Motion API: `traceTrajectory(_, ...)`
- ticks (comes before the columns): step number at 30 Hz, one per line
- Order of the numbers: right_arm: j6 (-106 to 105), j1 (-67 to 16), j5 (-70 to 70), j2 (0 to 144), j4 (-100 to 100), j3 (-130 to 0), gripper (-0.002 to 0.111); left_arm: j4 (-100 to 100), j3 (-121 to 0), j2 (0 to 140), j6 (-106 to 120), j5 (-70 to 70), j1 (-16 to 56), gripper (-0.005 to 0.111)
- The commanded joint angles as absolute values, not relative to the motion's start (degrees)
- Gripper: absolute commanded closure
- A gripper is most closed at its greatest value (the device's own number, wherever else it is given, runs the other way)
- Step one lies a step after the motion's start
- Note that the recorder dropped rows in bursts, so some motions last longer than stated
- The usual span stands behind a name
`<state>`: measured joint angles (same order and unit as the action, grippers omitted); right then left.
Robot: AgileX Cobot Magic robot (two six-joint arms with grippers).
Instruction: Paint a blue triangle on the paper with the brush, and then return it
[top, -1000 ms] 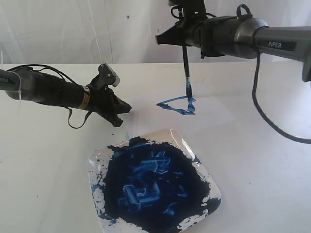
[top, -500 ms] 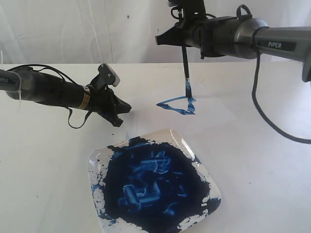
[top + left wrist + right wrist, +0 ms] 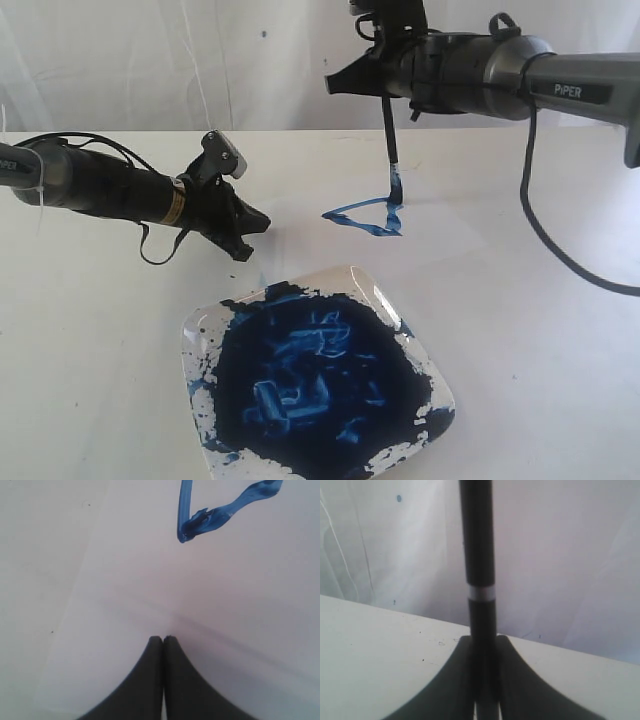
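Black brush [image 3: 391, 140], clamped in the right gripper [image 3: 384, 92], hangs upright below it.

Matt whites, glossy black, wet blue.
The brush [image 3: 479, 555] has a smooth, glossy black handle with a silvery band. Paper [image 3: 150, 580] and bench [image 3: 90, 340] are matt white. The plate [image 3: 368, 285] rim looks glazed and shiny; its paint [image 3: 310, 370] lies thick, ridged and wet-looking. The triangle [image 3: 388, 229] is streaky, rough-edged strokes.

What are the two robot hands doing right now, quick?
Left gripper: shut, holding nothing.
Right gripper: shut on the brush.
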<state>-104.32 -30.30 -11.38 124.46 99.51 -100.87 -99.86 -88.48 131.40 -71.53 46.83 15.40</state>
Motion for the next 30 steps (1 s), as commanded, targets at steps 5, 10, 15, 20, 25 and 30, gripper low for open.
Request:
traceTrajectory(5,-104.52,-30.63,-12.37,123.45,99.95,-100.01,0.108,-99.95,-88.77,131.38,-71.73,47.03,15.33,0.107)
traceTrajectory(10,-104.52,-30.90,-11.72,122.47,99.95,-97.40,0.108,-99.95,-88.77,131.38,-71.73,47.15,15.33,0.107)
traceTrajectory(15,-104.52,-30.90,-9.62,121.17,99.95,-95.83,0.108,-99.95,-88.77,131.38,-71.73,47.15,15.33,0.107)
traceTrajectory(20,-102.91,-30.90,-8.44,120.14,99.95,-94.32,0.108,-99.95,-88.77,131.38,-71.73,47.15,15.33,0.107)
traceTrajectory(25,-102.65,-30.90,-8.20,118.76,99.95,-91.33,0.108,-99.95,-88.77,131.38,-71.73,47.15,15.33,0.107)
traceTrajectory(30,-101.56,-30.90,-6.59,117.30,99.95,-89.04,0.108,-99.95,-88.77,131.38,-71.73,47.15,15.33,0.107)
